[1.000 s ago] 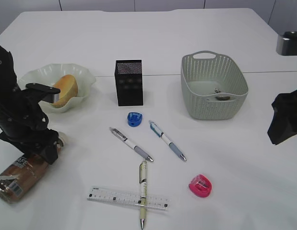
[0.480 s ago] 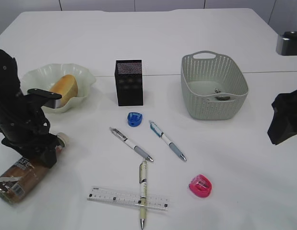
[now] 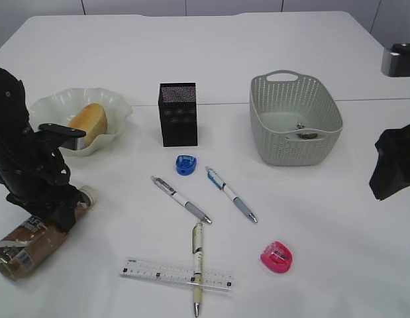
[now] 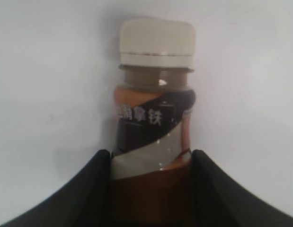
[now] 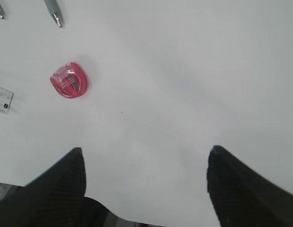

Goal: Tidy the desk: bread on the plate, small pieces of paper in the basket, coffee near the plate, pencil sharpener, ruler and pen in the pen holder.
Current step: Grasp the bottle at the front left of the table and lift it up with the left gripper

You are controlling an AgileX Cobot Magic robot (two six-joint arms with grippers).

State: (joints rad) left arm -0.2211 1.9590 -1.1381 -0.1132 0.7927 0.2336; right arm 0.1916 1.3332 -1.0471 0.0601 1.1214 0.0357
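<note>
Progress stands at roughly the early stage. Bread (image 3: 89, 123) already lies in the plate (image 3: 118, 106) at the far left of the worktop (image 3: 324, 218), and some small scraps, probably paper, sit on the floor of the basket (image 3: 284, 142). Coffee is the item in hand: the coffee bottle (image 3: 32, 235) lies on its side at the near left corner, cap toward the plate. The left hand (image 4: 148, 163) is down over it, one finger on each side of the bottle body; the wrist view shows them at or very near the label, but whether they are truly clamped cannot be told. The right hand (image 5: 144, 189) hangs with its fingers spread, holding nothing, above bare worktop near the pink pencil sharpener (image 3: 277, 257).

Outstanding: the pen holder (image 3: 178, 114) appears to hold nothing yet. Still loose on the worktop are the blue pencil sharpener (image 3: 185, 164), the pink one, three pens (image 3: 181, 199) and the ruler (image 3: 158, 272), which has the yellowish pen (image 3: 197, 265) lying across it.

Clearances: the bottle lies close to the left and near edges, so any slip toward those sides risks a fall. The stretch between bottle and plate is bare, giving a short clear run. The middle is cluttered with pens; the right side is largely open for the right arm.
</note>
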